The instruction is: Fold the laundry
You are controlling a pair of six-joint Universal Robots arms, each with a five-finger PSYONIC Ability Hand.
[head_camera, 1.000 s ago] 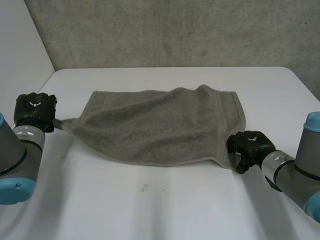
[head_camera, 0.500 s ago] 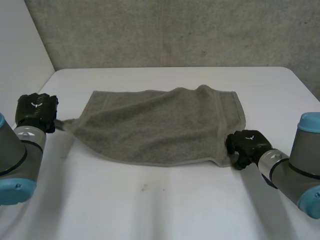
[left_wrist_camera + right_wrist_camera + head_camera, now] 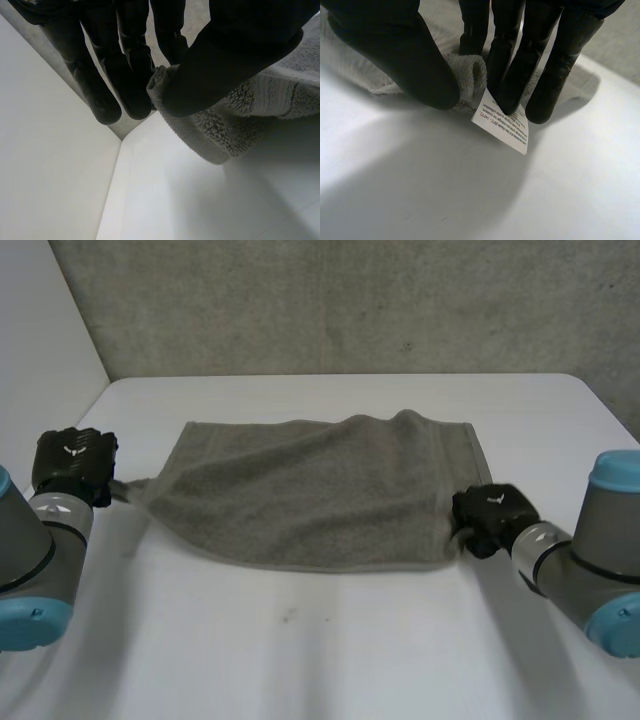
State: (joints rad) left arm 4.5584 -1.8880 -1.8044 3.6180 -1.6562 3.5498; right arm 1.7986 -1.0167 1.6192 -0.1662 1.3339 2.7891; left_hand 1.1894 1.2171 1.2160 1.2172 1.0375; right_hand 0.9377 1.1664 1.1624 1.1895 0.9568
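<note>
White table is bearing a grey towel spread across its middle. The left hand is pinching its left corner and the right hand its near right corner. A white label is poking out at the right fingertips, its print too small to read, and the right hand has lifted slightly since a second ago.

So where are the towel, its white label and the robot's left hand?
towel (image 3: 320,495), head view, middle of the cloth.
white label (image 3: 502,127), right wrist view, its printed face.
left hand (image 3: 72,462), head view, back of the hand.

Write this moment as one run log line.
left hand: pinches towel left corner | right hand: pinches near right corner by label | towel: spread on table
</note>
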